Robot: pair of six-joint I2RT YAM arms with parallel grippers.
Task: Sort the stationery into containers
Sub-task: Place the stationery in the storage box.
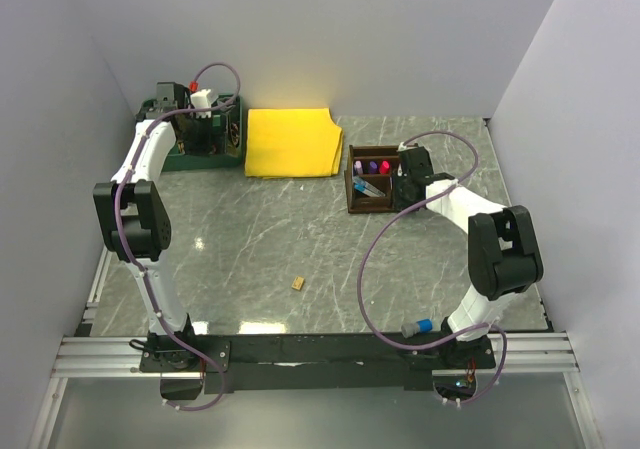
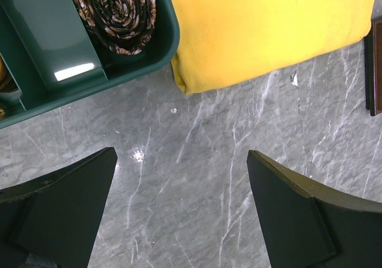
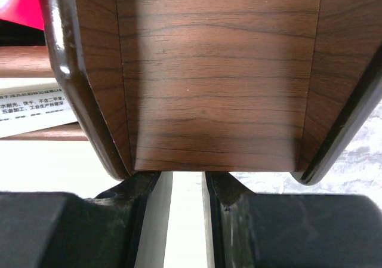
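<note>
The dark wooden organiser (image 1: 352, 184) stands at the right, with pink- and purple-capped markers (image 1: 372, 167) upright in its back compartments. My right gripper (image 1: 400, 184) hangs at its right end. In the right wrist view the right gripper (image 3: 182, 178) is over a bare wooden compartment (image 3: 215, 89) and is shut on a pale eraser-like block (image 3: 186, 220). A small tan block (image 1: 298, 283) lies alone on the marble. My left gripper (image 2: 182, 154) is open over bare marble at the back left, holding nothing.
A green tray (image 2: 54, 47) holding a brown coiled item (image 2: 116, 8) sits at the back left, with a yellow cloth (image 1: 290, 141) beside it. A short grey piece with a blue end (image 1: 420, 325) lies by the right arm's base. Walls close the back and sides.
</note>
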